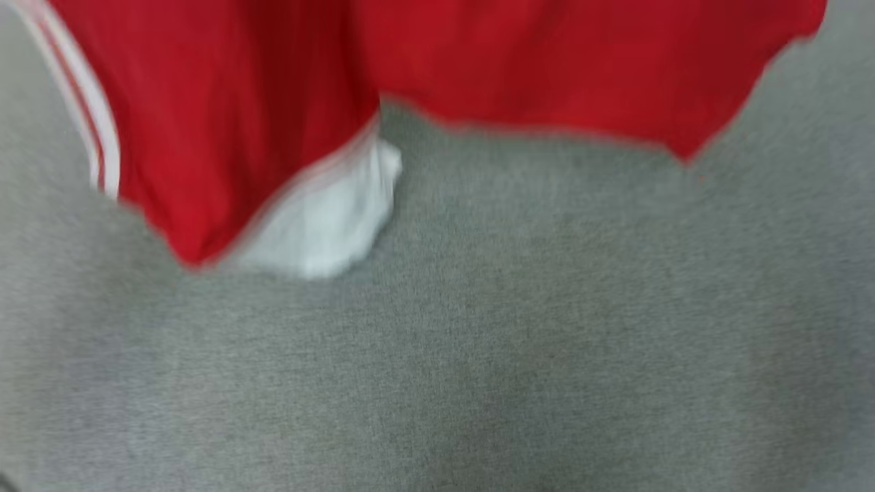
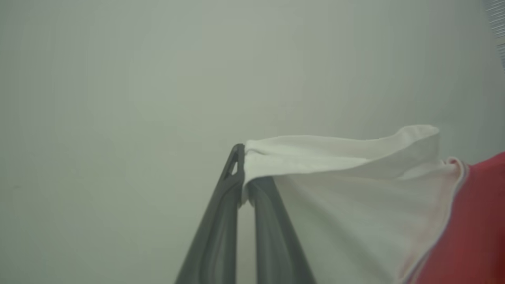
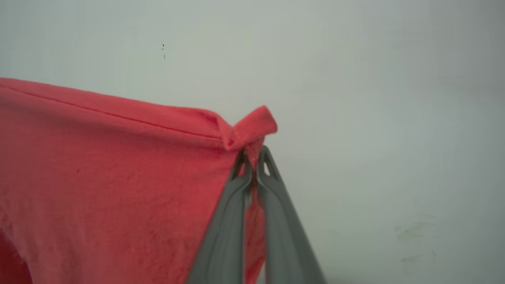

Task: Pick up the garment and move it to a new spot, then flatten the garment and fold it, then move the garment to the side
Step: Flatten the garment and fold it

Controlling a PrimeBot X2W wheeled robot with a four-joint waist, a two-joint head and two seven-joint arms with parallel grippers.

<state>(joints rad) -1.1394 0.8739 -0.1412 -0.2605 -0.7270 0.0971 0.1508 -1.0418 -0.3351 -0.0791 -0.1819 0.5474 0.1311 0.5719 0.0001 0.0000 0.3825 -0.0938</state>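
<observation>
The garment point(image 1: 560, 68), red with white sleeves, hangs across the top of the blurred head view above the grey surface. A white sleeve point(image 1: 328, 219) dangles at its lower left, and striped trim point(image 1: 82, 109) runs down the left edge. In the left wrist view my left gripper point(image 2: 244, 173) is shut on the edge of a white sleeve point(image 2: 347, 189), with red cloth point(image 2: 473, 221) at the right. In the right wrist view my right gripper point(image 3: 253, 157) is shut on a red hem corner point(image 3: 248, 130), and the red cloth point(image 3: 110, 177) spreads to the left.
A grey cloth-covered surface point(image 1: 478, 355) lies below the hanging garment. A pale plain wall point(image 2: 118, 98) stands behind the left gripper, and the same pale wall point(image 3: 394, 118) shows behind the right gripper.
</observation>
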